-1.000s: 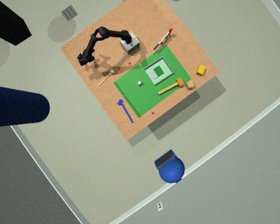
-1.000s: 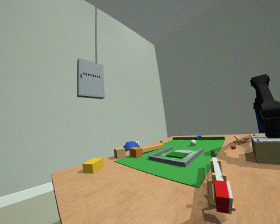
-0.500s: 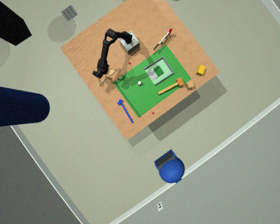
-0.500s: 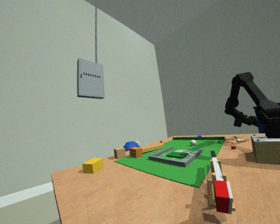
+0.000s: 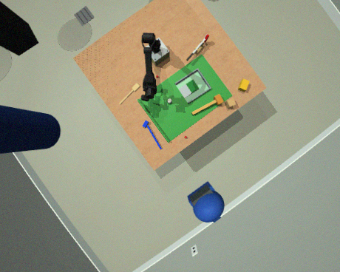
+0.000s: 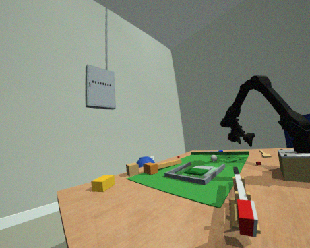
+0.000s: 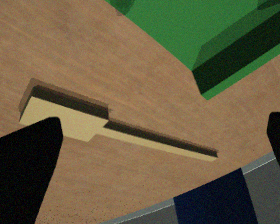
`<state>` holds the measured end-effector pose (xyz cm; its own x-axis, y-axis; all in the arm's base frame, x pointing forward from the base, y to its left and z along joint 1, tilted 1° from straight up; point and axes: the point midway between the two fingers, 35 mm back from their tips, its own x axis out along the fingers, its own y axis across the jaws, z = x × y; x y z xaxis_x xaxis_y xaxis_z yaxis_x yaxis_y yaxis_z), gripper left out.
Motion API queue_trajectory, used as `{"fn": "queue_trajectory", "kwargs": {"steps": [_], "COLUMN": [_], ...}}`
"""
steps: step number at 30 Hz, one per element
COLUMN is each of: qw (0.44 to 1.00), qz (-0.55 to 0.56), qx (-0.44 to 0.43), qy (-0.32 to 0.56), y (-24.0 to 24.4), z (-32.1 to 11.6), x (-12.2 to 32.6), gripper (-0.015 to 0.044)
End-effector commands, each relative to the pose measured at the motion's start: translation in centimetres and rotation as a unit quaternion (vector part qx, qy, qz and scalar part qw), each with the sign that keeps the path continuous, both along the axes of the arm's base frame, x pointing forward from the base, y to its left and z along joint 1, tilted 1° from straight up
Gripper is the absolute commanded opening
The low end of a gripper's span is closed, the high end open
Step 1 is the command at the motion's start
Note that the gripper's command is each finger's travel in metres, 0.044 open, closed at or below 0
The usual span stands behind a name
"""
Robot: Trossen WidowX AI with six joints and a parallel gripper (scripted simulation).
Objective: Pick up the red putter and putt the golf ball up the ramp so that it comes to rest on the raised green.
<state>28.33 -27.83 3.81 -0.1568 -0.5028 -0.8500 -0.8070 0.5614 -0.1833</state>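
The red putter [image 5: 207, 37] [image 6: 246, 217] lies on a small wooden stand [image 6: 233, 215] beside the mat's far corner from the gripper, its pale shaft pointing toward the mat. The white golf ball [image 5: 169, 100] [image 6: 213, 158] sits on the green mat [image 5: 174, 127] [image 6: 212, 197]. A grey frame [image 5: 199, 98] [image 6: 187, 179] encloses the pale ramp [image 5: 184, 89] and the raised green [image 5: 192, 86] [image 6: 196, 171]. My gripper [image 5: 148, 98] [image 6: 244, 141] [image 7: 168, 125] is open and empty, in the air above the mat's left corner, well away from the putter.
A tan mallet [image 5: 135, 87] [image 7: 61, 117] lies near the gripper. A blue mallet [image 5: 154, 137] lies beyond the mat's wall [image 6: 219, 153]. An orange mallet [image 5: 218, 99] [image 6: 150, 168], a tan block [image 5: 230, 103] [image 6: 132, 169] and a yellow block [image 5: 244, 85] [image 6: 103, 183] are near the table's edge.
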Motion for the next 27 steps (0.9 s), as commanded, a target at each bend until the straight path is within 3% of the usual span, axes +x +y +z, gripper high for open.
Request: {"fn": "queue_trajectory", "kwargs": {"steps": [1,8,14,20,27], "qw": [0.996,0.977,0.948,0.907,0.845], "qz": [0.067,0.168,0.251,0.329,0.41], "qx": [0.042,0.115,0.185,0.258,0.343], "qy": [-0.031,-0.06,-0.067,-0.055,-0.014], "y": [6.5,17.3,26.8,36.0,45.3], "z": [-0.1,-0.2,-0.2,0.0,0.5], "x": [3.5,6.3,6.1,3.2,-3.1], "gripper": [0.044,0.044,0.044,0.044,0.044]}}
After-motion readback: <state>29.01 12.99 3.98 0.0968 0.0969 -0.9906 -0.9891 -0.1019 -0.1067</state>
